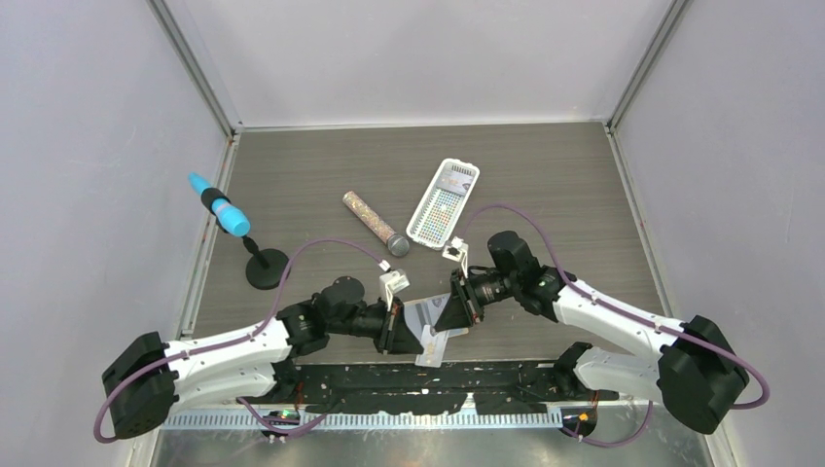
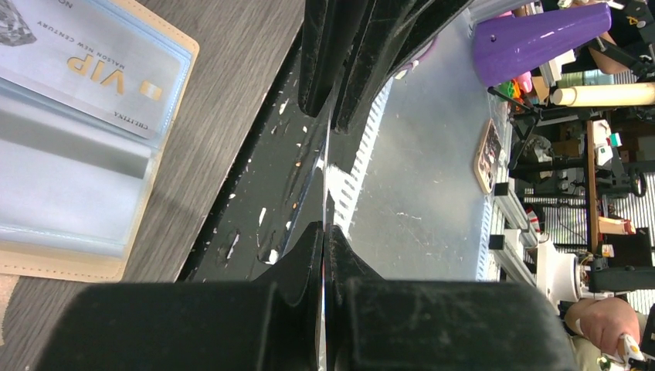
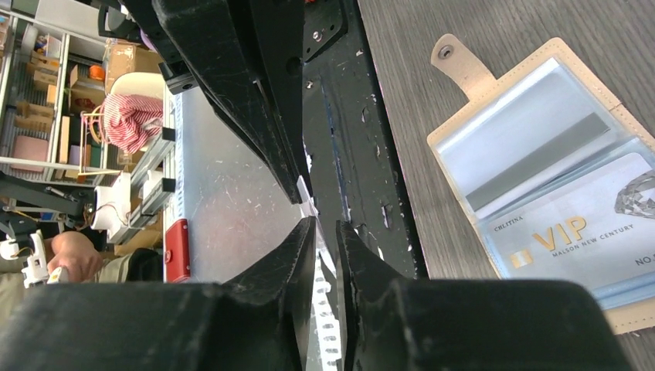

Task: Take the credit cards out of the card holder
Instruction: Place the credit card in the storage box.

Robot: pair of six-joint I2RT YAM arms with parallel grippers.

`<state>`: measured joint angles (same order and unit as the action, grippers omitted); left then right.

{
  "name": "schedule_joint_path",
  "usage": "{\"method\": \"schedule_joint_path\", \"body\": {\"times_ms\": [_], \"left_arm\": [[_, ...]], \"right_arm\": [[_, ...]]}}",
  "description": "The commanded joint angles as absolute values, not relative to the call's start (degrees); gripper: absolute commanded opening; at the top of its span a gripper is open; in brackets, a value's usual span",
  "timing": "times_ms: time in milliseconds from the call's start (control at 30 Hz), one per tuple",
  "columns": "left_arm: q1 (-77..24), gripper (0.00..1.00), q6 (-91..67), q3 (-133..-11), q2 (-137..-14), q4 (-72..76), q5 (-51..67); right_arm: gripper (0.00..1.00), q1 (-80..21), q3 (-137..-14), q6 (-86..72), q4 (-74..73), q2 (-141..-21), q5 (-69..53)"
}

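The card holder (image 3: 541, 147) lies open and flat on the desk (image 3: 432, 116), just beside both end effectors, with its tab (image 3: 459, 58) sticking out past the pockets. A VIP card (image 3: 571, 232) sits in one glossy sleeve and a striped card (image 3: 533, 158) in the next.

These cards look light, stiff and slick. Lying flush under shiny plastic they give little to pinch, so the best hold is on a short edge at the pocket's mouth. The soft holder will likely slide or lift unless it is pinned.

The left end effector (image 2: 326, 230) is closed on what appears to be a third card, the held card (image 2: 325, 182), seen edge-on as a thin bright line above the black strip (image 3: 363, 154) along the desk's near edge. The right end effector (image 3: 324, 228) faces it with its jaws a narrow gap apart, not clamped. A card that smooth could pivot or slip if it is pinched only at a corner.

How deep the held card sits between the left fingers is hidden. Both wrist views cut off part of the holder. From above, the arms cover most of it, and glare keeps the remaining sleeves from showing whether they are empty.
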<state>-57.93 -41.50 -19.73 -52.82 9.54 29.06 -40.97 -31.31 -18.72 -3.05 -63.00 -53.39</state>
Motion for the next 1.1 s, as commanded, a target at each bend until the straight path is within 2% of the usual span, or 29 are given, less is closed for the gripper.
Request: {"method": "schedule_joint_path", "body": {"times_ms": [0,233,433,567,633,700,867,1067], "left_arm": [[-57.66,0.00,-40.48,-22.30,-52.66,11.47,29.90],[-57.66,0.00,-39.92,-22.88,-51.88,8.99,28.33],[-57.57,0.31,-38.19,-24.48,-49.87,2.78,24.82],[-57.57,0.55,-36.54,-25.53,-46.57,-3.38,20.00],[-57.57,0.71,-35.44,-26.53,-44.59,-7.56,15.33],[-57.49,0.81,-33.67,-28.02,-42.70,-12.11,11.74],[-57.46,0.99,-29.23,-32.84,-39.23,-22.91,2.28],[-57.44,1.00,-26.23,-38.88,-38.82,-33.76,-7.45]], "right_arm": [[0.21,-41.57,-32.77,-17.89,-0.37,-61.99,-54.42],[0.06,-42.57,-32.00,-19.29,2.45,-61.44,-55.69],[0.05,-42.80,-31.68,-22.53,3.64,-60.06,-52.35],[0.05,-42.58,-32.10,-25.30,4.26,-58.88,-48.33],[0.05,-42.13,-32.69,-26.11,3.69,-58.85,-46.19],[0.05,-41.22,-33.21,-26.77,3.06,-59.08,-44.03],[0.05,-37.43,-34.08,-29.02,3.03,-60.80,-39.01],[0.05,-31.43,-34.97,-34.43,8.44,-63.09,-29.58]]}}
